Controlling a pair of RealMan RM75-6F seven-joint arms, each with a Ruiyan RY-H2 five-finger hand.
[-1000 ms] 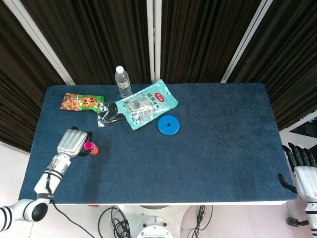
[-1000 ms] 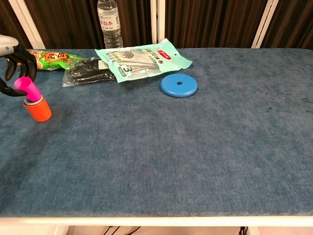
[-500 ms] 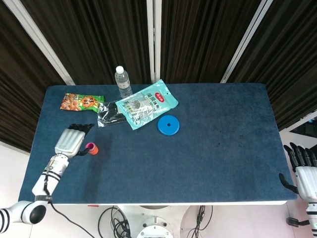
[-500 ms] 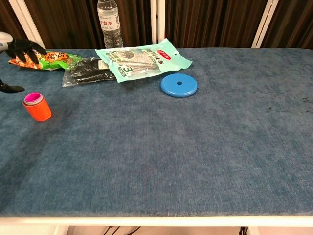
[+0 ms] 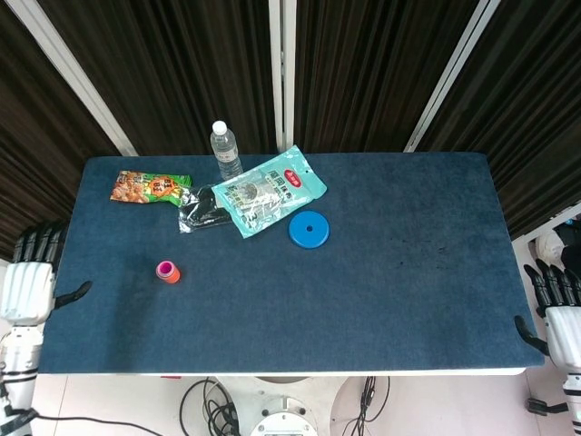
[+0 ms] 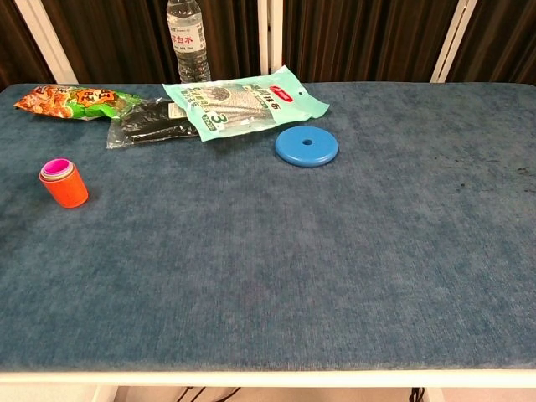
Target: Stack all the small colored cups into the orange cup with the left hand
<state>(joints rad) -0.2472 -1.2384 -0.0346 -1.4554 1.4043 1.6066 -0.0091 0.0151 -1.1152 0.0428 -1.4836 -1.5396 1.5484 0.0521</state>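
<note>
**Orange cup stands loaded, left robot hand pulled clear**

Orange plastic on blue felt: the orange cup sits upright near the left end of the counter, with a pink cup nested in its mouth so that only coloured rims show above the orange wall. A second ago the left robot hand was beside the stack with the pink cup tilted and only half seated; half a second ago the cup had dropped in and the fingers were lifting off. Now the left robot hand has withdrawn off the counter's left edge, well apart from the cups. No loose small cup shows on the counter in either view, so the stacking looks finished, judged from these frames.

The left robot hand holds nothing; its fingers are extended and apart, thumb out to the side. The right robot hand hangs beyond the right edge, also empty, fingers spread.

At the back lie a water bottle, a snack bag, a teal pouch and a black packet, and a blue lid rests just in front of them.
</note>
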